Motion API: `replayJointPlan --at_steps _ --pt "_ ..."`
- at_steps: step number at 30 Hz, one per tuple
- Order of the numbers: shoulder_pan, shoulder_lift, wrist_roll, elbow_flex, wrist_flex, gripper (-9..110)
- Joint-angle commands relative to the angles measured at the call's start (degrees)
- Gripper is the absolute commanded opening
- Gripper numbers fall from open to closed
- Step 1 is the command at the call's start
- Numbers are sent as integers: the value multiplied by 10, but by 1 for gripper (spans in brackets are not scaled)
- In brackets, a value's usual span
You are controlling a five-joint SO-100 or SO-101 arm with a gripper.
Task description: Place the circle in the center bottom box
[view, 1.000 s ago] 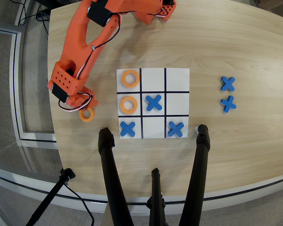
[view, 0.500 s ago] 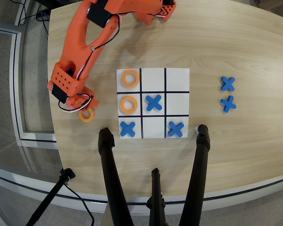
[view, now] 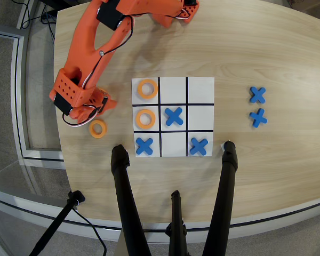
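Spare circle: orange ring [view: 97, 128] lying flat on the wooden table [view: 277, 53], left of the grid sheet in the overhead view, just below the arm's head. I take the other ring, mostly covered by the head, as the pick target, but that is my call.
Second loose ring: a sliver of orange shows at the head's edge [view: 102, 93]; the rest is covered.
Gripper: orange head [view: 94, 109] low over the table, just above the covered ring. Jaws hidden from this angle; they are part open, but I cannot tell if they are touching the ring.
Center bottom box: going by the arm's base at the top of the picture, I read this as the bottom row's middle cell [view: 173, 89], far side from the robot. It is bare white.
Grid contents: orange rings in top-left [view: 147, 88] and middle-left [view: 145, 118] cells; blue X pieces in centre [view: 174, 116], bottom-left [view: 144, 146] and bottom-right [view: 198, 146] cells.
Spare X pieces: two [view: 257, 95] [view: 258, 118] on the table right of the sheet.
Foreground: black tripod legs [view: 125, 197], clear of the sheet.
Progress: early, in my judgement. Ring not lifted, target cell unfilled. Left: grasp, carry right over the sheet, set down inside the lines.
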Motion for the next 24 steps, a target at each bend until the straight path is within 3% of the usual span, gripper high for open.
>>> replayJointPlan --at_steps 1,9,24 --pt "6 3 -6 -15 14 19" --pt "7 -12 -6 -11 14 1" --pt "3 62 -4 4 35 0"
